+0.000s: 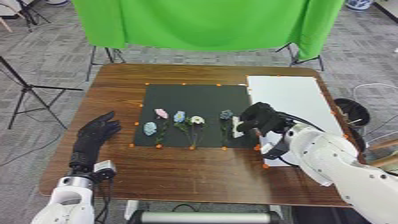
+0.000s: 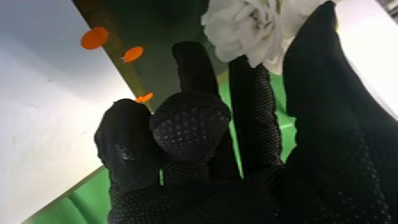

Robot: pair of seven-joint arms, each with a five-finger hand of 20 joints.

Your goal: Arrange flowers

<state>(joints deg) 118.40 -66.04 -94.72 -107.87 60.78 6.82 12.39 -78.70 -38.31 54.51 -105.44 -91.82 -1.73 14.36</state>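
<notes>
In the head view, the right hand [image 1: 258, 119] is over the seam between the black mat [image 1: 204, 92] and the white board [image 1: 289, 90], right beside a white flower [image 1: 237, 128]. Left of it on the mat lie a grey-blue flower [image 1: 226, 114], a white flower [image 1: 197, 120], a pale blue flower [image 1: 179, 116], a pink flower [image 1: 162, 113] and a light blue flower [image 1: 150, 128]. The right wrist view shows the right hand [image 2: 240, 185], partly closed, its tips close to white petals [image 2: 244, 30]. The left hand [image 1: 96, 132] hovers open at the table's left side.
Orange dots [image 1: 159, 146] mark the edges of the mat and board on the brown table [image 1: 195, 170]. A green cloth [image 1: 209, 25] hangs beyond the far edge. A black bin [image 1: 353, 111] stands off the right side, and a tripod [image 1: 28, 85] off the left.
</notes>
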